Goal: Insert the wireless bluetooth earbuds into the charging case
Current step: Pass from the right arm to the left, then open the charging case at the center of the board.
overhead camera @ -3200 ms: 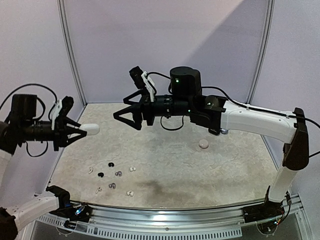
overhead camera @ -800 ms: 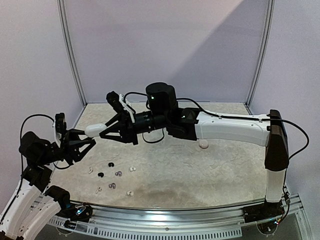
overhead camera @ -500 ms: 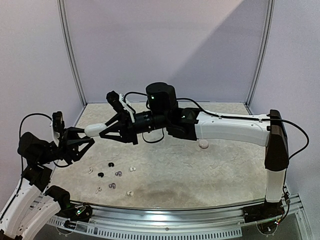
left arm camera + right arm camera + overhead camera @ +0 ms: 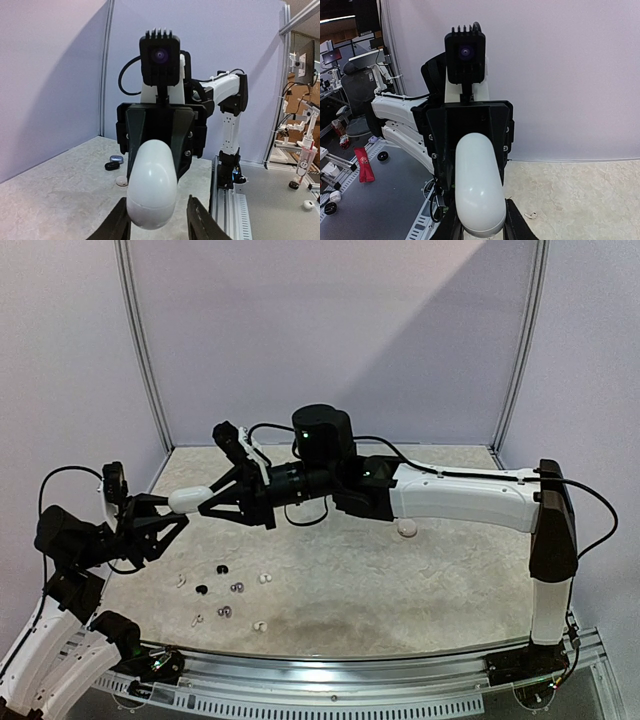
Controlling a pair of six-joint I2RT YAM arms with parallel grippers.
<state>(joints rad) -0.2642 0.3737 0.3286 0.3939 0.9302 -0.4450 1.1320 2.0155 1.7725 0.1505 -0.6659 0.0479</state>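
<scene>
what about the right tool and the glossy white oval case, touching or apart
Touching. Right wrist view: the glossy white oval case sits pinched between the fingers of the right tool, no gap showing.

Centre of view: the charging case [image 4: 152,187], white and oval, with a seam line near its near end. The right gripper [image 4: 157,160] holds it lengthwise, black fingers clamped on its far part, its camera above. The left gripper [image 4: 159,224] has a finger on either side of the near end, with a gap on the picture's right. On the table [image 4: 55,200] behind: a dark case [image 4: 114,162] and a pale disc [image 4: 121,181], near each other
</scene>
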